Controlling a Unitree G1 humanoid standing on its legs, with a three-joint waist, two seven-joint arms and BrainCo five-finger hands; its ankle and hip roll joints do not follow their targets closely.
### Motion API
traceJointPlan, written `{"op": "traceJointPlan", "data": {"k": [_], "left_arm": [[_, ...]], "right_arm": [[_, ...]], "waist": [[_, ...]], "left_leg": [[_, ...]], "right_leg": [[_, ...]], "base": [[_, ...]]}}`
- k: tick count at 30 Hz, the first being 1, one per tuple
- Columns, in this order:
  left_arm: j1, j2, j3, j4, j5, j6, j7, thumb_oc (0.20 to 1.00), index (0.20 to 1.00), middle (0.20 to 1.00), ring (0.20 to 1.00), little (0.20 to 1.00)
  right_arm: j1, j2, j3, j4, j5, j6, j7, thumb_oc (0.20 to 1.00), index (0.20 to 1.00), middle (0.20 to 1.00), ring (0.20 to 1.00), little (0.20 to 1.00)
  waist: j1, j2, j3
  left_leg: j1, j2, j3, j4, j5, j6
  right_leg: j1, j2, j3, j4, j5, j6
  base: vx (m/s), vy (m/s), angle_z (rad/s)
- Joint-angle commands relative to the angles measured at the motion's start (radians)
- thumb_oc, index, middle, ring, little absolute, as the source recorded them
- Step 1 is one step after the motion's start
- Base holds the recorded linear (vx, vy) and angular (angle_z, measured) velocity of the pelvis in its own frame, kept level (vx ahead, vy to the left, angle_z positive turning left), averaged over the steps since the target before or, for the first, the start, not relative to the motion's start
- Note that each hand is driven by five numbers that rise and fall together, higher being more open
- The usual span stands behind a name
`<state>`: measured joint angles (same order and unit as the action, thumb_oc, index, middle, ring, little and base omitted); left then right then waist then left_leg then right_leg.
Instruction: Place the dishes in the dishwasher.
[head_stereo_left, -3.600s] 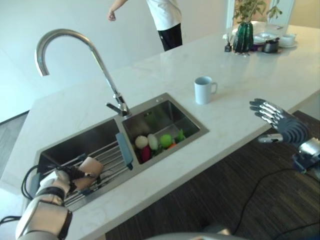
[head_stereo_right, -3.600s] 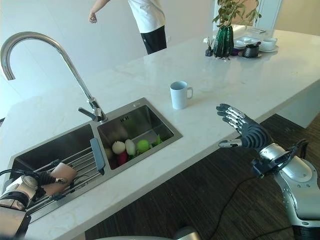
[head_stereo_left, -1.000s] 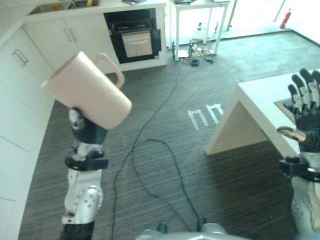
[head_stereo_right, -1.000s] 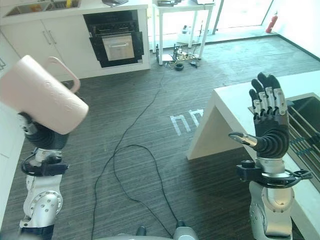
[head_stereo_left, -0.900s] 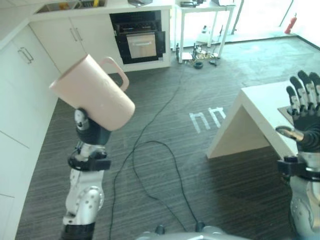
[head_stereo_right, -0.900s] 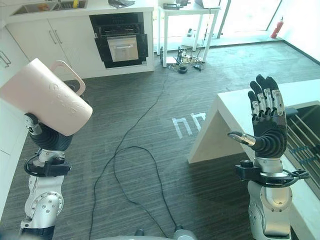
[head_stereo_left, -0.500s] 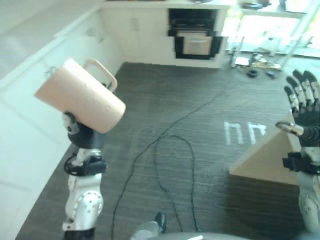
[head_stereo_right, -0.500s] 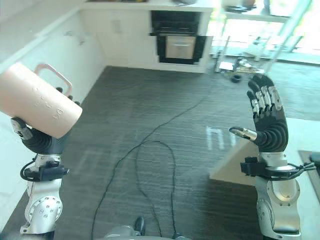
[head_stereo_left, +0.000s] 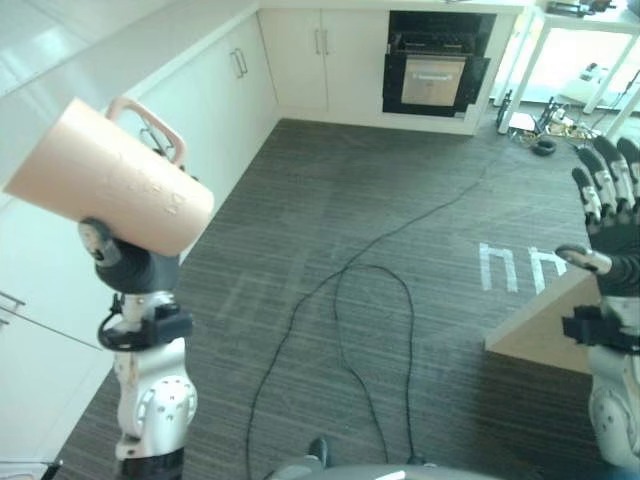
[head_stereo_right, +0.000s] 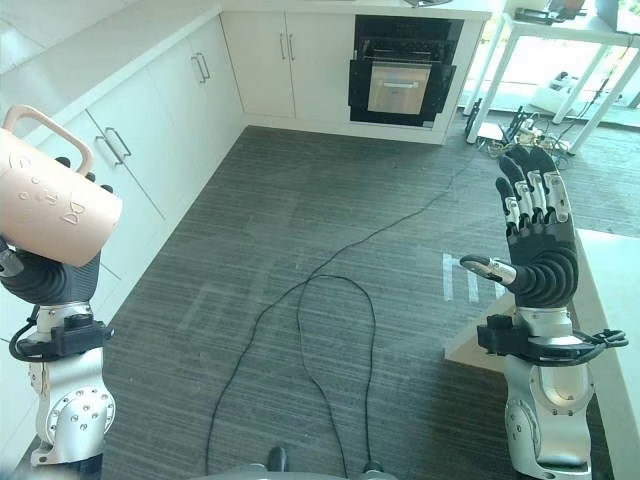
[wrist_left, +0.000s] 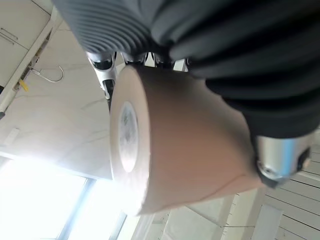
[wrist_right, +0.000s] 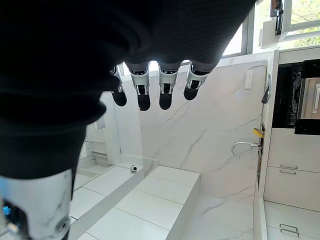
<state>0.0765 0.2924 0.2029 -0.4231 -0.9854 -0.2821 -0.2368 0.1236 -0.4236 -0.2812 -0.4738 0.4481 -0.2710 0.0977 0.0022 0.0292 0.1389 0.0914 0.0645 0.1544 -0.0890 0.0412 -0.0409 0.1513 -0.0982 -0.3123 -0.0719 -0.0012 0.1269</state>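
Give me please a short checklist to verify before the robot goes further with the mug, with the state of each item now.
1. Pink mug held in left robot hand: ok.
2. Mug upright: not ok, it is tilted, its mouth away from the robot.
3. Right robot hand free, fingers straight: ok.
4. Dishwasher found: cannot tell; there are white cabinets and a black oven.
5. Floor path: not ok, a black cable loops there.

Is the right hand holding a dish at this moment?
No, the right hand is raised with straight fingers and holds nothing; the pink mug is in the left hand.
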Motion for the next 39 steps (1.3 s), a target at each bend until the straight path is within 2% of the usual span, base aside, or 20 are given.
{"op": "traceJointPlan", "data": {"k": [1, 6, 9, 11, 12, 13, 15, 18, 19, 21, 22, 24, 25, 28, 29, 32, 33, 34, 36, 39], "left_arm": [[0.003, 0.085, -0.017, -0.015, 0.141, -0.048, 0.014, 0.2, 0.2, 0.2, 0.2, 0.2], [-0.004, 0.087, -0.005, -0.02, 0.135, -0.045, 0.029, 0.2, 0.2, 0.2, 0.2, 0.2], [0.001, 0.09, 0.001, -0.003, 0.148, -0.046, 0.037, 0.2, 0.2, 0.2, 0.2, 0.2], [0.017, 0.09, 0.005, 0.002, 0.145, -0.049, 0.045, 0.2, 0.2, 0.2, 0.2, 0.2], [0.028, 0.084, 0.007, 0.003, 0.144, -0.051, 0.044, 0.2, 0.2, 0.2, 0.2, 0.2], [0.037, 0.077, 0.007, 0.0, 0.143, -0.046, 0.041, 0.2, 0.2, 0.2, 0.2, 0.2], [0.044, 0.067, 0.011, 0.003, 0.156, -0.041, 0.03, 0.2, 0.2, 0.2, 0.2, 0.2], [0.04, 0.07, 0.006, 0.013, 0.179, -0.007, 0.025, 0.2, 0.2, 0.2, 0.2, 0.2], [0.049, 0.077, 0.008, 0.025, 0.179, -0.015, 0.019, 0.2, 0.2, 0.2, 0.2, 0.2], [0.07, 0.087, 0.009, 0.036, 0.183, -0.041, 0.028, 0.2, 0.2, 0.2, 0.2, 0.2], [0.086, 0.089, 0.013, 0.038, 0.178, -0.057, 0.031, 0.2, 0.2, 0.2, 0.2, 0.2], [0.111, 0.079, 0.022, 0.047, 0.16, -0.079, 0.017, 0.2, 0.2, 0.2, 0.2, 0.2], [0.112, 0.069, 0.025, 0.044, 0.158, -0.072, 0.012, 0.2, 0.2, 0.2, 0.2, 0.2], [0.085, 0.076, 0.021, 0.053, 0.161, -0.049, 0.032, 0.2, 0.2, 0.2, 0.2, 0.2], [0.085, 0.078, 0.029, 0.052, 0.159, -0.036, 0.025, 0.2, 0.2, 0.2, 0.2, 0.2], [0.056, 0.091, 0.034, 0.04, 0.174, 0.006, 0.004, 0.2, 0.2, 0.2, 0.2, 0.2], [0.033, 0.092, 0.02, 0.037, 0.201, 0.029, 0.007, 0.2, 0.2, 0.2, 0.2, 0.2], [0.024, 0.093, 0.012, 0.04, 0.209, 0.034, 0.009, 0.2, 0.2, 0.2, 0.2, 0.2], [0.018, 0.087, -0.002, 0.043, 0.226, 0.036, 0.01, 0.2, 0.2, 0.2, 0.2, 0.2], [0.018, 0.089, -0.001, 0.035, 0.219, 0.035, 0.014, 0.2, 0.2, 0.2, 0.2, 0.2]], "right_arm": [[0.029, 0.009, 0.054, -0.019, -0.043, -0.046, -0.04, 1.0, 1.0, 1.0, 1.0, 1.0], [0.014, -0.009, 0.054, -0.017, -0.034, -0.053, -0.05, 1.0, 1.0, 1.0, 1.0, 1.0], [0.012, -0.02, 0.054, -0.01, -0.015, -0.06, -0.026, 1.0, 1.0, 1.0, 1.0, 1.0], [0.004, -0.032, 0.054, -0.009, 0.009, -0.054, -0.015, 1.0, 1.0, 1.0, 1.0, 1.0], [0.003, -0.034, 0.059, -0.009, 0.009, -0.052, -0.012, 1.0, 1.0, 1.0, 1.0, 1.0], [0.003, -0.036, 0.066, -0.009, -0.004, -0.05, -0.011, 1.0, 1.0, 1.0, 1.0, 1.0], [0.001, -0.029, 0.074, -0.001, -0.015, -0.056, 0.002, 1.0, 1.0, 1.0, 1.0, 1.0], [-0.037, -0.024, 0.096, 0.017, -0.034, -0.047, -0.029, 1.0, 1.0, 1.0, 1.0, 1.0], [-0.06, -0.022, 0.106, 0.02, -0.043, -0.036, -0.033, 1.0, 1.0, 1.0, 1.0, 1.0], [-0.057, -0.026, 0.106, 0.023, -0.037, -0.041, -0.006, 1.0, 1.0, 1.0, 1.0, 1.0], [-0.044, -0.028, 0.099, 0.021, -0.029, -0.045, 0.017, 1.0, 1.0, 1.0, 1.0, 1.0], [-0.004, -0.034, 0.069, 0.016, 0.002, -0.055, 0.061, 1.0, 1.0, 1.0, 1.0, 1.0], [0.004, -0.048, 0.07, 0.008, 0.011, -0.05, 0.051, 1.0, 1.0, 1.0, 1.0, 1.0], [0.037, -0.024, 0.048, -0.003, 0.042, -0.059, 0.087, 1.0, 1.0, 1.0, 1.0, 1.0], [0.053, -0.015, 0.04, -0.016, 0.055, -0.053, 0.094, 1.0, 1.0, 1.0, 1.0, 1.0], [0.035, 0.013, 0.068, -0.037, 0.023, -0.038, 0.052, 1.0, 1.0, 1.0, 1.0, 1.0], [0.016, 0.05, 0.104, -0.038, -0.024, -0.042, 0.014, 1.0, 1.0, 1.0, 1.0, 1.0], [0.013, 0.065, 0.117, -0.038, -0.044, -0.042, 0.001, 1.0, 1.0, 1.0, 1.0, 1.0], [0.01, 0.076, 0.146, -0.036, -0.069, -0.035, -0.013, 1.0, 1.0, 1.0, 1.0, 1.0], [0.018, 0.063, 0.164, -0.023, -0.083, -0.042, -0.004, 1.0, 1.0, 1.0, 1.0, 1.0]], "waist": [[-0.071, -0.038, -0.057], [-0.062, -0.05, -0.06], [-0.058, -0.067, -0.042], [-0.053, -0.079, -0.027], [-0.048, -0.087, -0.016], [-0.034, -0.1, 0.005], [-0.022, -0.105, 0.02], [0.004, -0.084, 0.036], [0.012, -0.055, 0.033], [0.022, -0.027, 0.026], [0.029, -0.021, 0.025], [0.036, -0.016, 0.024], [0.035, -0.019, 0.017], [0.027, -0.023, 0.005], [0.031, -0.032, -0.001], [0.059, -0.06, -0.034], [0.075, -0.052, -0.049], [0.077, -0.033, -0.05], [0.059, -0.009, -0.039], [0.032, 0.006, -0.015]], "left_leg": [[0.062, -0.06, -0.038, 0.002, -0.151, 0.03], [0.076, -0.057, -0.023, 0.01, -0.147, 0.03], [0.03, -0.051, -0.025, 0.158, -0.178, 0.01], [-0.029, -0.039, -0.029, 0.35, -0.158, -0.009], [-0.081, -0.035, -0.032, 0.473, -0.118, -0.023], [-0.19, -0.045, -0.049, 0.701, -0.1, -0.031], [-0.309, -0.059, -0.086, 0.847, -0.09, -0.012], [-0.315, -0.027, -0.042, 0.627, -0.073, -0.003], [-0.298, 0.001, -0.023, 0.378, -0.049, -0.008], [-0.27, 0.028, -0.022, 0.09, 0.045, -0.037], [-0.255, 0.037, -0.046, 0.013, 0.095, -0.048], [-0.279, 0.054, -0.081, 0.011, 0.138, -0.066], [-0.273, 0.057, -0.064, 0.011, 0.101, -0.059], [-0.256, 0.047, -0.029, 0.034, 0.089, -0.045], [-0.248, 0.031, -0.043, 0.044, 0.077, -0.033], [-0.211, -0.038, -0.069, 0.024, 0.059, 0.021], [-0.185, -0.075, -0.096, 0.015, 0.038, 0.052], [-0.173, -0.076, -0.114, 0.017, 0.032, 0.06], [-0.118, -0.089, -0.131, 0.016, -0.001, 0.074], [-0.069, -0.099, -0.126, 0.01, -0.014, 0.08]], "right_leg": [[-0.117, 0.034, 0.161, 0.085, -0.041, -0.008], [-0.093, 0.053, 0.167, 0.07, -0.051, -0.024], [-0.088, 0.06, 0.175, 0.085, -0.06, -0.048], [-0.089, 0.065, 0.184, 0.1, -0.076, -0.075], [-0.084, 0.067, 0.192, 0.105, -0.081, -0.092], [-0.076, 0.063, 0.2, 0.118, -0.085, -0.112], [-0.08, 0.064, 0.207, 0.137, -0.083, -0.125], [-0.037, 0.091, 0.2, 0.135, -0.113, -0.113], [-0.012, 0.115, 0.211, 0.127, -0.137, -0.098], [0.039, 0.131, 0.235, 0.112, -0.17, -0.082], [0.069, 0.135, 0.255, 0.107, -0.188, -0.08], [0.12, 0.137, 0.285, 0.116, -0.233, -0.084], [0.13, 0.119, 0.28, 0.135, -0.259, -0.074], [0.134, 0.074, 0.256, 0.209, -0.284, -0.037], [0.131, 0.055, 0.254, 0.236, -0.265, -0.017], [0.099, -0.007, 0.217, 0.372, -0.118, 0.057], [0.059, -0.018, 0.219, 0.614, -0.011, 0.074], [0.021, -0.011, 0.227, 0.721, 0.034, 0.067], [-0.114, -0.018, 0.239, 0.912, 0.043, 0.044], [-0.262, -0.001, 0.215, 0.904, -0.02, 0.007]], "base": [[0.01, -0.03, -0.01], [0.07, -0.104, 0.07], [0.1, -0.264, -0.04], [0.09, -0.252, -0.06], [0.08, -0.259, -0.18], [0.11, -0.287, -0.31], [0.15, -0.192, -0.29], [0.35, -0.004, -0.45], [0.51, 0.202, -0.66], [0.59, 0.284, -0.6], [0.57, 0.284, -0.57], [0.56, 0.309, -0.55], [0.55, 0.365, -0.41], [0.55, 0.331, -0.39], [0.62, 0.324, -0.26], [0.57, 0.355, 0.23], [0.58, 0.435, 0.41], [0.51, 0.384, 0.34], [0.3, 0.256, 0.45], [0.26, 0.151, 0.18]]}}
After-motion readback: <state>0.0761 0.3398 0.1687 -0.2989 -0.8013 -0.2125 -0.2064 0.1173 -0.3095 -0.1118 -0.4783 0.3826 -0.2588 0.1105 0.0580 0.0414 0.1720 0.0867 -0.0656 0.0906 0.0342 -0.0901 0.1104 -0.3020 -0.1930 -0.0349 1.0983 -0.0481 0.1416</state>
